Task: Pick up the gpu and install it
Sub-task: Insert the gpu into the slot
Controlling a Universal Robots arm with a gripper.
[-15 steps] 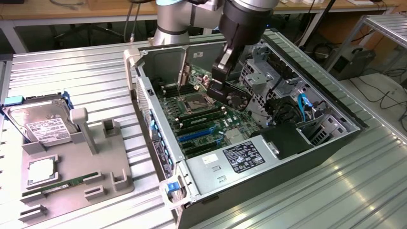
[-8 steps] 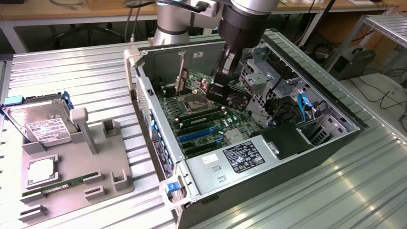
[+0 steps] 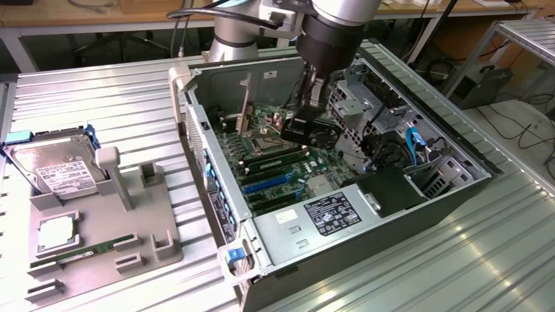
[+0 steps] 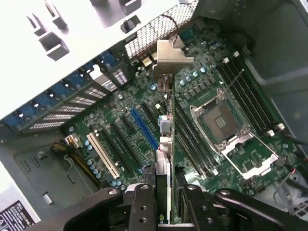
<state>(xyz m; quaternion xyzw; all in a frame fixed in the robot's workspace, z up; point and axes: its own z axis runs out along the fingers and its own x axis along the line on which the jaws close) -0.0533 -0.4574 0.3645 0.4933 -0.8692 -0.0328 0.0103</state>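
The gpu (image 4: 163,144) stands on edge between the gripper's (image 4: 163,197) fingers (image 4: 142,207) and reaches away from the gripper to its bracket (image 4: 172,55), near the case's (image 3: 204,140) back wall. Under the gripper lies the motherboard (image 4: 202,82), inside the case, with the processor socket (image 4: 224,122) on one side of the card and the expansion slots (image 4: 144,130) on the other. Well apart from the gripper, at the exterior view's left, the hard drive (image 3: 56,169) rests in a holder (image 3: 104,224) on the table (image 3: 113,97).

No legible text anywhere

Silver-grey arm (image 3: 236,31), black gripper (image 4: 164,206)
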